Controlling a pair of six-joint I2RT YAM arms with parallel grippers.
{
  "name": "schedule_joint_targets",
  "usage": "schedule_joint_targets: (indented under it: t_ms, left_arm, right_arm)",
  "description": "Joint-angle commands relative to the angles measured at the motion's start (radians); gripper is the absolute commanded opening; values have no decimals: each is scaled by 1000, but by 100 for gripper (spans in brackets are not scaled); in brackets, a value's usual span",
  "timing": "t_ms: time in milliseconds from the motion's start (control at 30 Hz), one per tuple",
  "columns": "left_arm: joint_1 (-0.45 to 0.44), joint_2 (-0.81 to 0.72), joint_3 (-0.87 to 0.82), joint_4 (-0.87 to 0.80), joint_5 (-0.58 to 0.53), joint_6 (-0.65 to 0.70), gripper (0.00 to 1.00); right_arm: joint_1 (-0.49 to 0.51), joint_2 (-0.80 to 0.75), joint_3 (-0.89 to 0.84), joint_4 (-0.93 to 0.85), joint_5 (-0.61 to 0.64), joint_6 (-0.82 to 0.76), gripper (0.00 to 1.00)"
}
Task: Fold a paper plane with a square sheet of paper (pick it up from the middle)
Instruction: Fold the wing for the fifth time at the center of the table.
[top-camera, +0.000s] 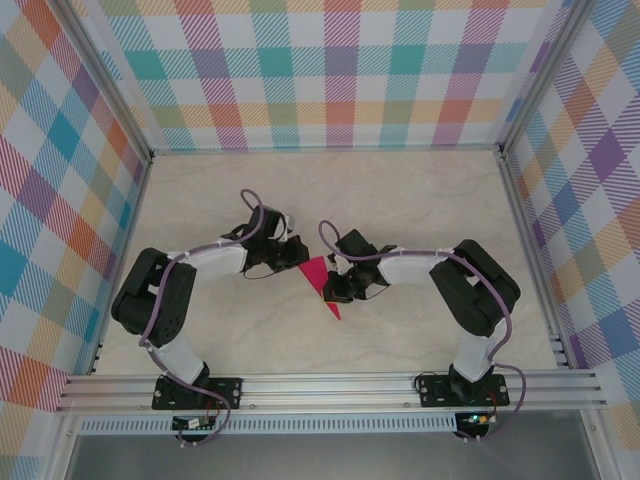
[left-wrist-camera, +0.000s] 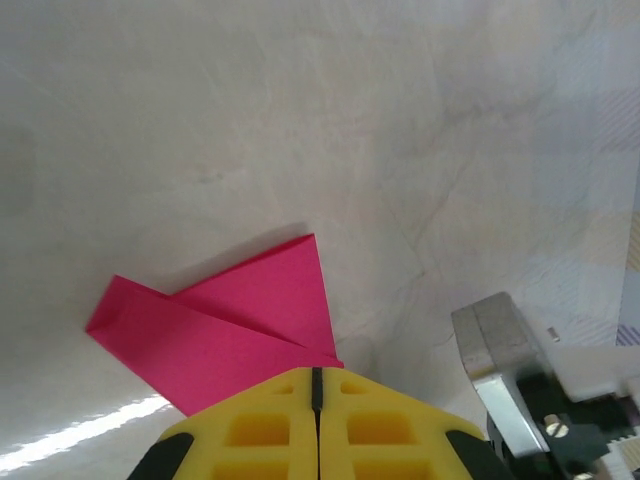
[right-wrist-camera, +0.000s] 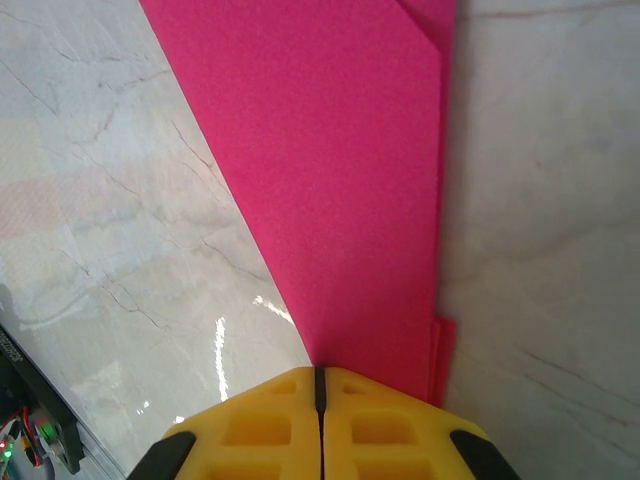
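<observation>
At the middle of the table (top-camera: 400, 200), between my two arms, lies the paper plane (top-camera: 321, 278). It is already narrowed to a magenta dart whose tip aims toward about 5 o'clock in the top view. My left gripper (top-camera: 297, 255) sits at its 10 o'clock side and my right gripper (top-camera: 338, 287) at its 4 o'clock side, both right at the paper.

On the left wrist camera the yellow fingers (left-wrist-camera: 270, 425) are pressed together, with the seam between them closed. Overlapping flaps of paper spread from them toward 10 o'clock. The right wrist camera shows the same closed pair of fingers (right-wrist-camera: 380, 425), with a long pink panel running off toward 12 o'clock and a thin second layer peeking out along its 3 o'clock edge. I cannot tell whether either pair pinches the paper or only bears down on it.

I judge the folding to be well along, and the step in hand to be setting a crease. The next move calls for one arm to pin the dart while the other slides along the fold. The pressure must be light, since thin paper could skid or buckle on this smooth top.
</observation>
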Motion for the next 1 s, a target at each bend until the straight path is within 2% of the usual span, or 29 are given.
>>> schedule_joint_targets:
  t_ms: [0,467,733,967]
  left_arm:
    - [-18,44,-13,28,8,-15,5]
    - [-36,144,-19,38,-2,-19,3]
    - [-36,145,-17,12,-17,-10,4]
    - [-36,148,-9,-29,-59,-3,3]
  right_arm:
    - [9,-2,12,-102,7,-7,6]
    - [7,4,35,-23,-14,20,7]
    - [0,95,109,9,-2,20,7]
    - [0,30,36,0,-17,6,7]
